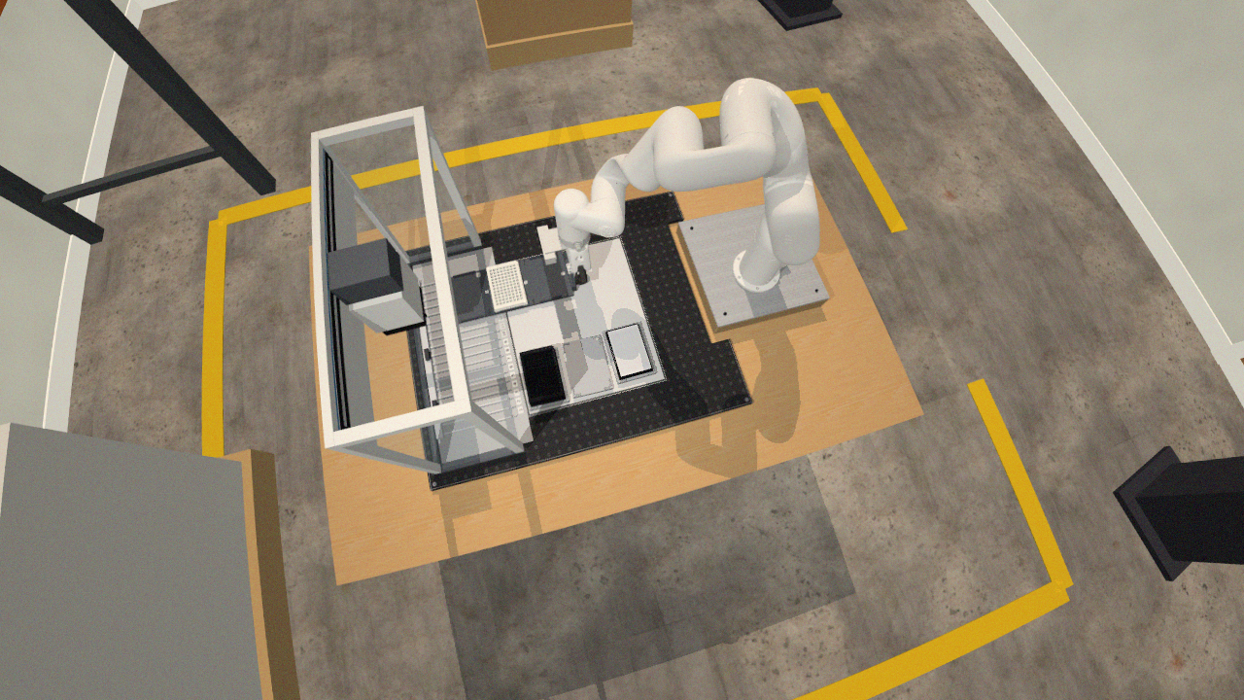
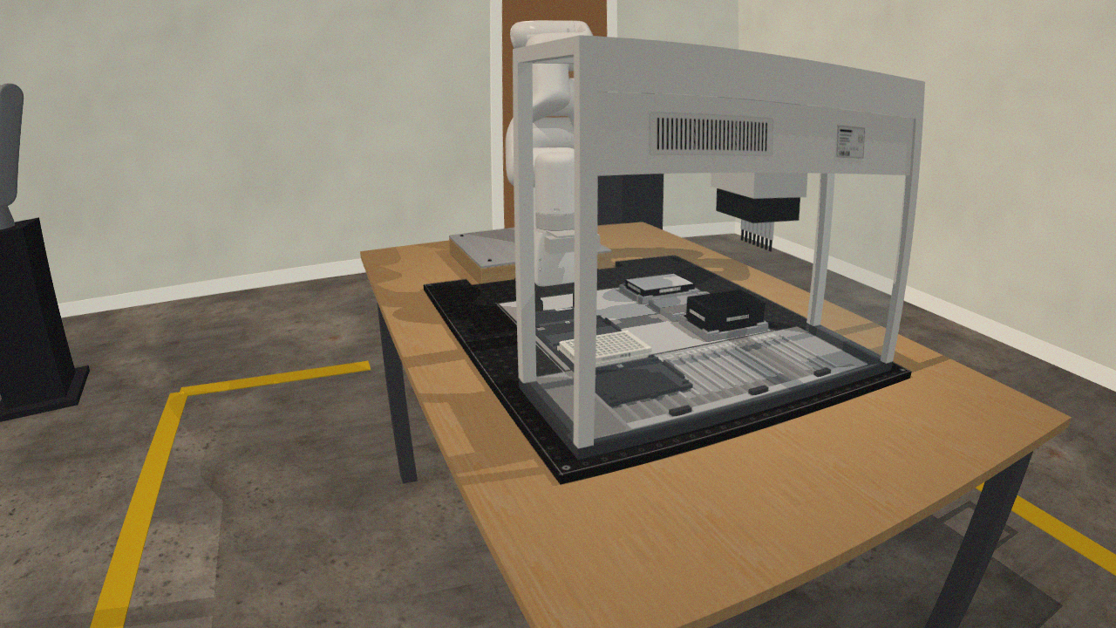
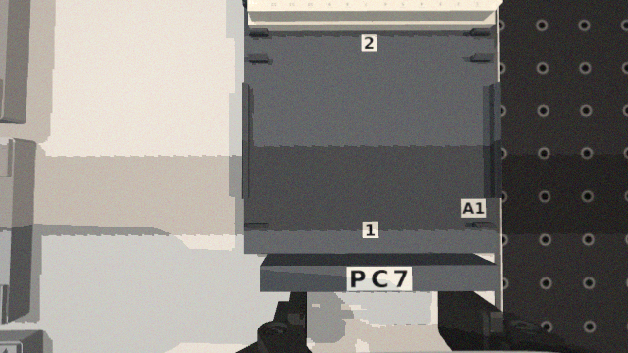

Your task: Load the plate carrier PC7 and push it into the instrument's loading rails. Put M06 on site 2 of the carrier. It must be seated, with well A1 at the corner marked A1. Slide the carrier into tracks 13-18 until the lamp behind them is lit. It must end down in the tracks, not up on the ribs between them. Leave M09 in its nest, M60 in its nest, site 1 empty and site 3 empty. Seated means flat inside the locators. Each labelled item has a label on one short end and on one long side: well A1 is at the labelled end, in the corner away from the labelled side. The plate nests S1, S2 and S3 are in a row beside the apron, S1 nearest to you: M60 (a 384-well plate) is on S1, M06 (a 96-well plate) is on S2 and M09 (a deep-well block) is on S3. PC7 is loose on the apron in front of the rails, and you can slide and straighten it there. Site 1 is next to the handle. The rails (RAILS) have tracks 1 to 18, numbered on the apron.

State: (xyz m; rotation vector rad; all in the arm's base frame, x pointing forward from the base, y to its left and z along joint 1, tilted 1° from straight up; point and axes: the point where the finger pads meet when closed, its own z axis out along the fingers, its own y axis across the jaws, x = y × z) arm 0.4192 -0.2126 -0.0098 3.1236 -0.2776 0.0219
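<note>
Carrier PC7 [image 1: 540, 276] [image 2: 639, 381] [image 3: 368, 186] lies straight, its far end over the rails [image 1: 504, 342] [image 2: 741, 358] and its handle end on the apron. The track numbers beside it are unreadable. The cream plate M06 [image 1: 506, 285] [image 2: 604, 345] [image 3: 373, 18] sits on site 2 and looks level; its A1 corner is unclear. Sites 1 and 3 are empty. My gripper [image 1: 580, 276] [image 3: 371, 304] is open and empty, both fingertips right behind the PC7 handle [image 3: 304, 280]; contact is not certain. M60 [image 1: 629, 350] [image 2: 659, 283] and black M09 [image 1: 542, 374] [image 2: 721, 310] sit in their nests.
Nest S2 [image 1: 588, 364] is empty between M60 and M09. The instrument's frame posts [image 2: 585, 312] stand around the rails, and a pipetting head [image 1: 373, 278] [image 2: 757, 204] hangs above. The lamps [image 2: 681, 410] [image 2: 758, 389] behind the rails look dark.
</note>
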